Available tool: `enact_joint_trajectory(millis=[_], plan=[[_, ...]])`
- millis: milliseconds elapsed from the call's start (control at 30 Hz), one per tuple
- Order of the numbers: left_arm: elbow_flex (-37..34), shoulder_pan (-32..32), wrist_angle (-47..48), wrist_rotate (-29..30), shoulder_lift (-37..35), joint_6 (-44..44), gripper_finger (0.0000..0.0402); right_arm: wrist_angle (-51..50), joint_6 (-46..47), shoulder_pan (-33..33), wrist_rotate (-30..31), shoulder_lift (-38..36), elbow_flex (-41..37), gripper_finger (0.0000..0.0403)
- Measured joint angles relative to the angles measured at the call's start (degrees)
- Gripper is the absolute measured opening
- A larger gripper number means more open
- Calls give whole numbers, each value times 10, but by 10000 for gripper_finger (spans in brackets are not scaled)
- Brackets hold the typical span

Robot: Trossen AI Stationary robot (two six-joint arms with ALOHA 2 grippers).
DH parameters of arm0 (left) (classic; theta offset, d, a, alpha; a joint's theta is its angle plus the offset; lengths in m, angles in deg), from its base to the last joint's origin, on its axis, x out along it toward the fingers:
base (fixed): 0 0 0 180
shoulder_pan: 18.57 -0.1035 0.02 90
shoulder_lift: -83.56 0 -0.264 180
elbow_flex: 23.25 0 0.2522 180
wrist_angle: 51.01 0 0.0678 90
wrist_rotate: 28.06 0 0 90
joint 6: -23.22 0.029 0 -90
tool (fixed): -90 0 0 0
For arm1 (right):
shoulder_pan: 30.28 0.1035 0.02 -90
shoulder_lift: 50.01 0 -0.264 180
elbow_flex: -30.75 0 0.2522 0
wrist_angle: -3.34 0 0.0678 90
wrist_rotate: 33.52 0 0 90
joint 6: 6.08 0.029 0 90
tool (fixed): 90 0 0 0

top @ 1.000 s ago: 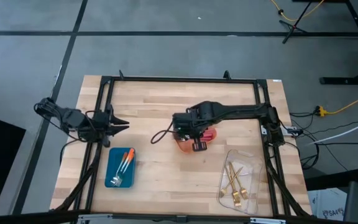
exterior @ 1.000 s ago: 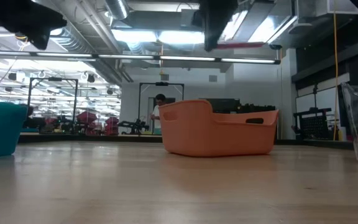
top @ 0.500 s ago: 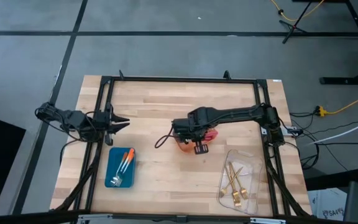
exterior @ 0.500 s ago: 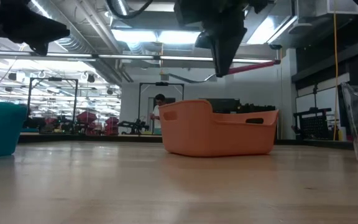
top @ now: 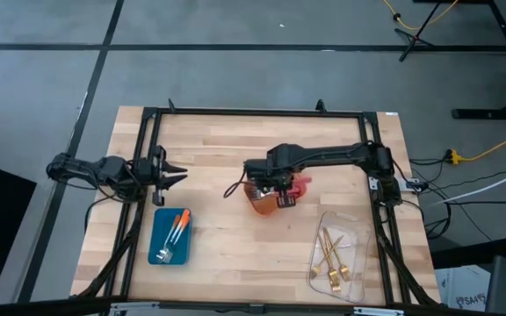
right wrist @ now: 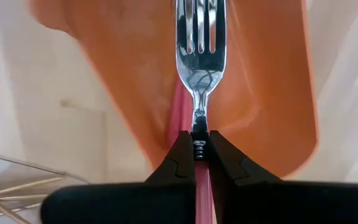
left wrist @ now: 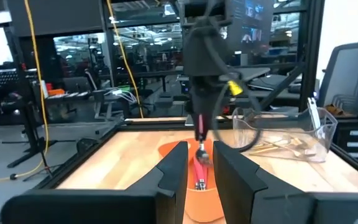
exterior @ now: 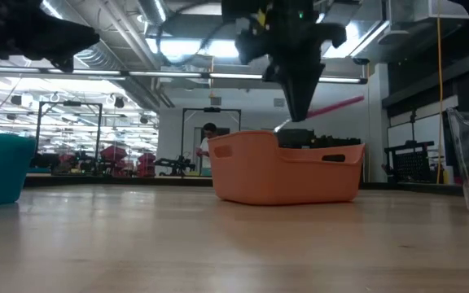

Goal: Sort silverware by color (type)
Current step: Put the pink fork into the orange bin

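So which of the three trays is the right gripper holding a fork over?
The orange tray mid-table; the right gripper grips a pink-handled fork above it, unlike the blue tray and clear tray.

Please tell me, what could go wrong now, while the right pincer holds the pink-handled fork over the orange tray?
1. The right pincer grips the silver fork with the pink handle only at its thin neck, so it may swing or slip.
2. The fork hangs tilted above the orange plastic tray; released like this, its pink handle could catch the rim or land outside, I think.
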Motion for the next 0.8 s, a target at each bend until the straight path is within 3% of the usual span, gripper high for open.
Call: enact_joint_trajectory(millis=[800], plan=[[0, -45, 31, -17, 0, 8, 70, 217, -11, -18, -63, 0, -144, 5]])
